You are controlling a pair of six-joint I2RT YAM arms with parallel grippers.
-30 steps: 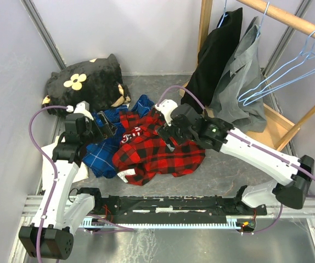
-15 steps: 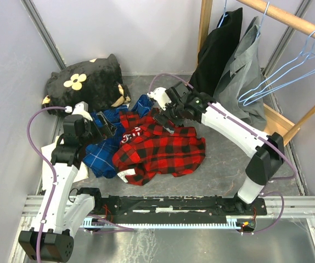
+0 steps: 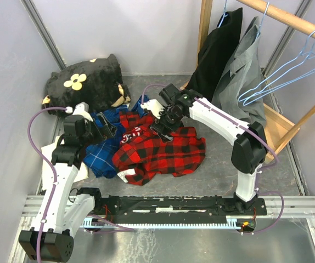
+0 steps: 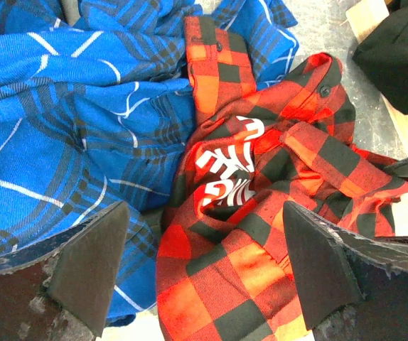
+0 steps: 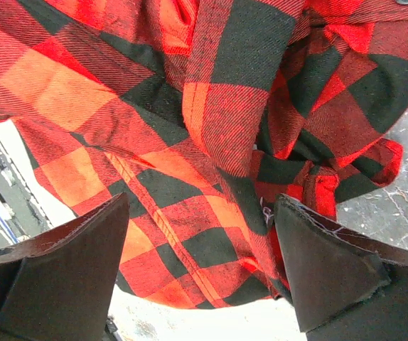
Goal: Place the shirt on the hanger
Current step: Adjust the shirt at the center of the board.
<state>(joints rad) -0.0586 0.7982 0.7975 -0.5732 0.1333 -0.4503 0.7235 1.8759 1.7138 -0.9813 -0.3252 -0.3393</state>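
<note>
The task is only at its beginning. The shirt (image 3: 163, 150) lies crumpled in the middle of the top view on the grey bench (image 3: 229, 164), partly over a blue plaid shirt (image 3: 100, 153) at its left. The hanger (image 3: 286, 74) hangs on the wooden rail (image 3: 289, 19) at the upper right, well apart from the shirt and bare. The right end effector (image 3: 160, 125) hovers over the shirt's upper edge, fingers spread wide, gripping nothing. The left end effector (image 4: 204, 270) is also wide open and empty, above the border of both shirts. Grasping the shirt, fetching the hanger and dressing it are all left to do.
</note>
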